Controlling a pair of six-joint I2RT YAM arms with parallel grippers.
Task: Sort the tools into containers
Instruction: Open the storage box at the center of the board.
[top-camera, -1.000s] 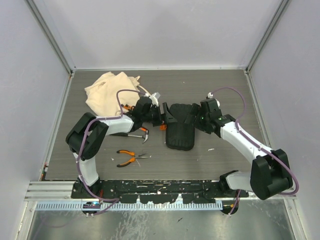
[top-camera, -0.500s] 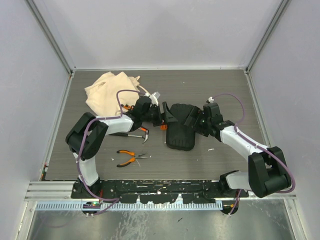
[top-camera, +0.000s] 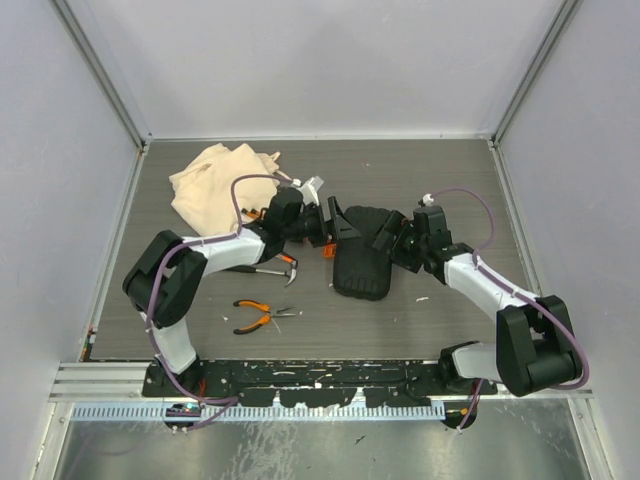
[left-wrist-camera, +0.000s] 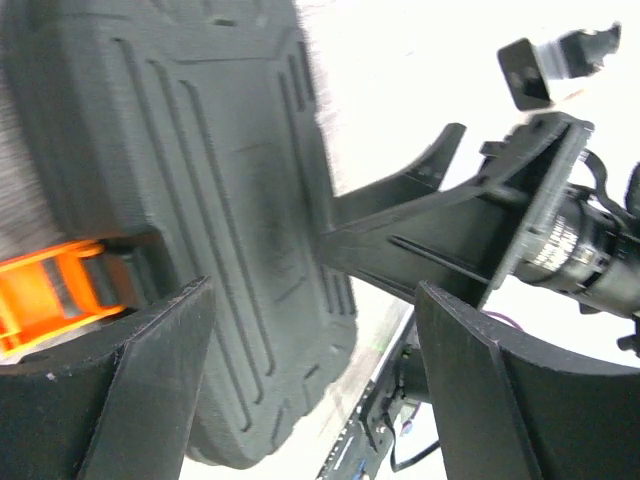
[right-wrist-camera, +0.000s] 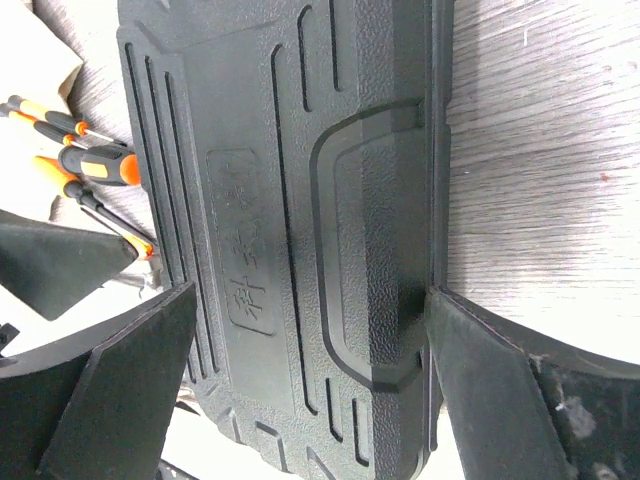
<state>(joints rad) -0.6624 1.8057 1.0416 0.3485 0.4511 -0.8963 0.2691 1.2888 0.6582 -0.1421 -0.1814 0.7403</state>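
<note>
The black tool case (top-camera: 361, 262) lies shut on the table, its orange latch (left-wrist-camera: 45, 292) on its left side. My left gripper (top-camera: 334, 224) is open at the case's far left corner, just above the latch, with the case's edge (left-wrist-camera: 210, 200) between its fingers (left-wrist-camera: 140, 390). Over the case's far right part, my right gripper (top-camera: 386, 240) is open wide. In the right wrist view one finger (right-wrist-camera: 510, 390) touches the case's side wall (right-wrist-camera: 400, 250). Screwdrivers (right-wrist-camera: 92, 165) lie left of the case. The hammer (top-camera: 274, 268) and pliers (top-camera: 256, 314) lie on the table nearer the front left.
The beige cloth bag (top-camera: 218, 178) sits crumpled at the far left, just behind my left arm. Grey walls close the table on three sides. The two grippers are close together over the case.
My right gripper has turned a little at the case's right side, its jaws a touch wider. The left gripper has shifted slightly toward the far side. The tools have not moved.
</note>
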